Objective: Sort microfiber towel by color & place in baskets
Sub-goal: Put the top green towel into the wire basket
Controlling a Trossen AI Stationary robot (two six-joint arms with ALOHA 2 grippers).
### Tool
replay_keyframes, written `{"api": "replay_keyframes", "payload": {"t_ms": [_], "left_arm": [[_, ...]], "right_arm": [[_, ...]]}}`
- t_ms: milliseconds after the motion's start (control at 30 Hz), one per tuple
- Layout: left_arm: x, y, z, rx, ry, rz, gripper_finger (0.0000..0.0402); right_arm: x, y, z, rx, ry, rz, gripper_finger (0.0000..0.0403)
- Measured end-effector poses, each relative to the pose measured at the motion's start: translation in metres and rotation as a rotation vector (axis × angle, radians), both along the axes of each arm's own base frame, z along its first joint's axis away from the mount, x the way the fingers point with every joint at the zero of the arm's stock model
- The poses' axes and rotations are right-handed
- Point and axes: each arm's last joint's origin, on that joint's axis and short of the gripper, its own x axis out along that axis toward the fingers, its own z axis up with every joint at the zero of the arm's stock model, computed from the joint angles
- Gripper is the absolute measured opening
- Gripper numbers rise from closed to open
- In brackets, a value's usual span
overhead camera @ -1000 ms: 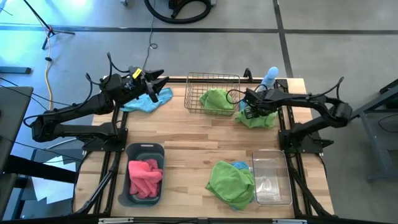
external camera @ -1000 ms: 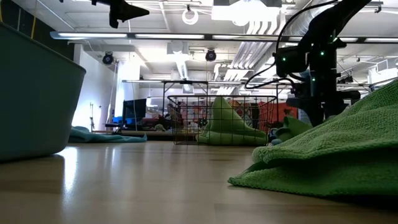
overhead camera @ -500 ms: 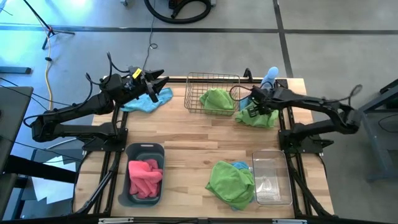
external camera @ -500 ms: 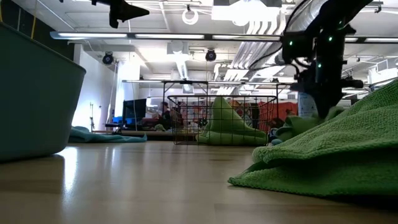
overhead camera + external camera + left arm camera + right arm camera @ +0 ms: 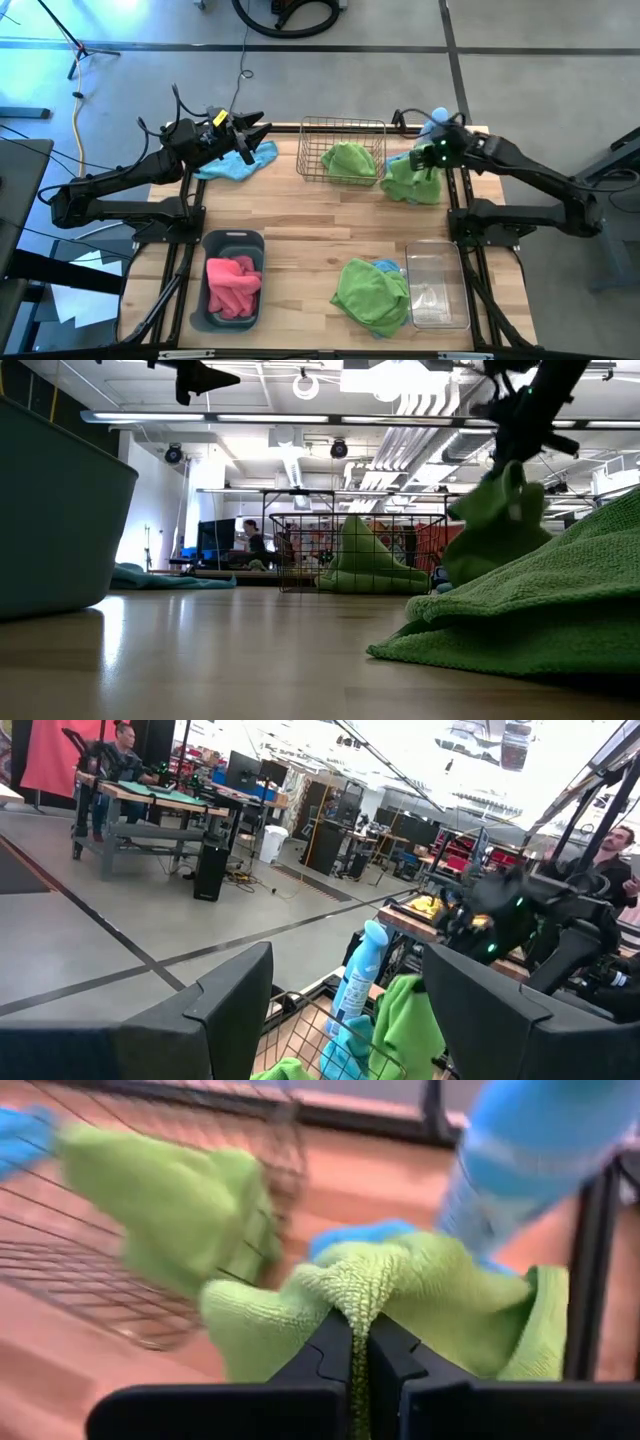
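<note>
Seen from above, you had a wooden table (image 5: 300,215) with a dark arm at each far corner. The largest cloth was a green towel (image 5: 372,293) heaped at the near edge over a bit of blue cloth, touching the clear plastic tub (image 5: 437,287) to its right. To its left sat the dark grey-blue tub (image 5: 207,310), holding pink towels (image 5: 233,284). At the far edge stood the brass wire-mesh basket (image 5: 342,128), with one green towel (image 5: 348,158) already inside.

Your right gripper (image 5: 432,162) was just beside that basket's right side, near the pale blue spray bottle (image 5: 434,121). Its fingers (image 5: 336,1350) were pressed together, pinching a fold of a second green towel (image 5: 410,181). In the level view this towel (image 5: 497,520) hung bunched from the fingers, above the tabletop.

What mattered for your next move: the wire basket lay directly to the left of the held towel, close by, and the right arm was much the nearer to it.

Your left gripper (image 5: 252,131) waited at the far left corner, fingers (image 5: 215,1020) spread, over a light blue towel (image 5: 238,165) lying on the table.
</note>
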Motion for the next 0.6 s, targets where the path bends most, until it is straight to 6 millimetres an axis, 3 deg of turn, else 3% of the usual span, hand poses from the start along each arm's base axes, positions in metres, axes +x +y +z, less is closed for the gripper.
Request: {"api": "replay_keyframes", "payload": {"t_ms": [400, 600], "left_arm": [[0.000, 0.000, 0.000, -0.001, 0.000, 0.000, 0.0246], [0.000, 0.000, 0.000, 0.000, 0.000, 0.000, 0.0246]], "right_arm": [[0.004, -0.002, 0.087, -0.202, -0.144, 0.116, 0.0000], [0.016, -0.006, 0.125, -0.313, -0.203, 0.190, 0.0000]]}}
